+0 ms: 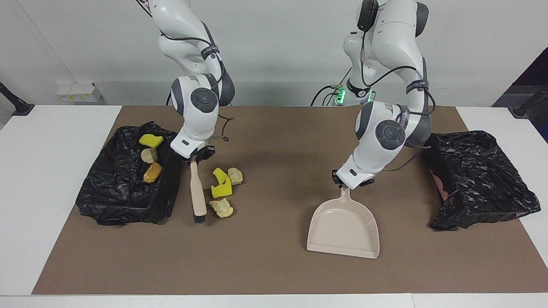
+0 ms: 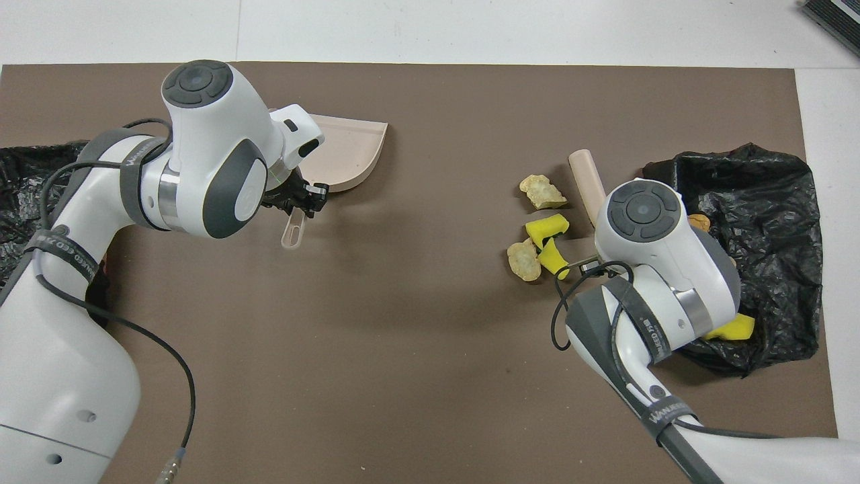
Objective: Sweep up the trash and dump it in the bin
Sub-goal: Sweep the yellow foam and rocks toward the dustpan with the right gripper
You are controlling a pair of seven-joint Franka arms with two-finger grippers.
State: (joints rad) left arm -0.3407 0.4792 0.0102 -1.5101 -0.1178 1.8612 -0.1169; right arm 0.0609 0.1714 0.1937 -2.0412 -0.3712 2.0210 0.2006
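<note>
1. In the facing view, a brush is being held by its handle in the clenched jaws of the right gripper, its bristles pointing away from the robots and lying close to the brown mat on the worktop, between a black bin bag and the loose trash.
2. Four foam chunks are lying on the mat just beside the brush; three more are already sitting in that bag.
3. A dustpan is being gripped by its handle in the left gripper, well apart from the chunks, toward the left arm's end, where a second black bag is lying.
4. In the overhead view, the brush handle is showing past the right arm, beside the chunks; the dustpan is partly covered by the left arm, whose gripper is clamping its handle.
5. The sweeping step appears to be in hand. Next, the brush probably needs to sweep the chunks toward the dustpan.
</note>
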